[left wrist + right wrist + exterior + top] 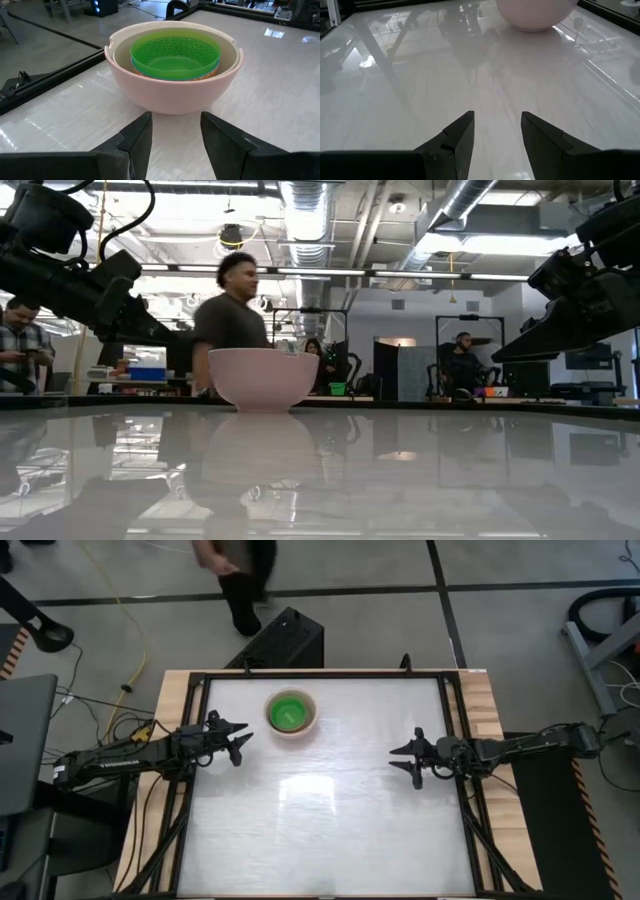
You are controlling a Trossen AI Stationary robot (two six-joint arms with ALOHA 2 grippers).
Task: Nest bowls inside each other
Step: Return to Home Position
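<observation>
A stack of nested bowls stands on the white table at the far middle-left. The outer one is a pale pink bowl (170, 92) (291, 713) (262, 378). A cream-grey bowl (227, 52) sits inside it, and a bright green bowl (175, 55) lies innermost, with a thin blue rim (150, 70) showing under its edge. My left gripper (240, 740) (176, 145) is open, a little way near-left of the stack. My right gripper (408, 762) (496, 145) is open at the table's right side, with nothing between its fingers.
A black frame (320, 674) runs round the table top. Beyond the far edge a person (245, 580) walks by, and a black box (285, 640) stands on the floor. Bare white table surface (330, 830) spreads over the middle and near side.
</observation>
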